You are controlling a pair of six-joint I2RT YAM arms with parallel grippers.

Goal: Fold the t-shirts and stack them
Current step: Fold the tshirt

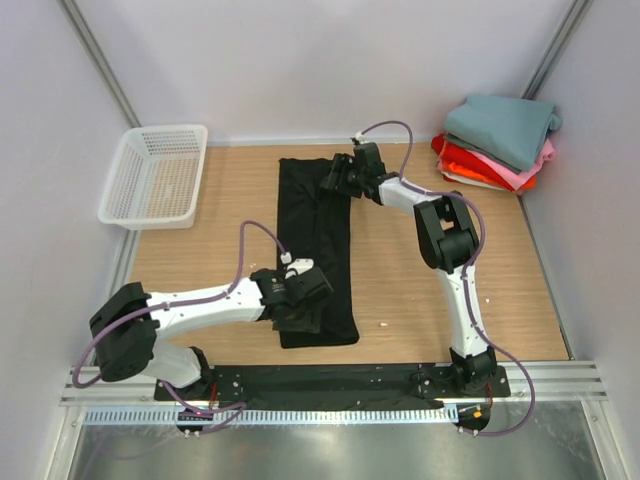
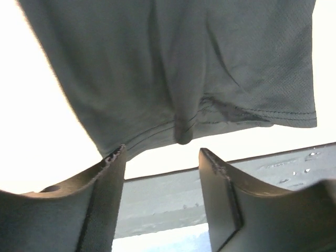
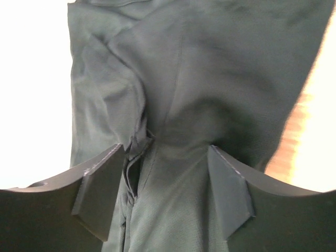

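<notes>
Done: the black t-shirt (image 1: pixel 318 215) is lying in the middle, narrowed lengthwise.
Remaining: we are expecting crosswise folds, then the far-right stack (image 1: pixel 498 145).
Left gripper (image 2: pixel 163 153): gaping at the near hem, holding nothing.
Right gripper (image 3: pixel 167 149): spreading open over the far end, gripping nothing.
Around: basket (image 1: pixel 155 175) sitting far left, blocking nothing.

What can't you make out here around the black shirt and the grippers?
Top view: left gripper fingertips, hidden beneath its own wrist above the black t-shirt.
Top view: right gripper fingers, dark against dark cloth.
Wrist views: table, blown out white by glare.
</notes>
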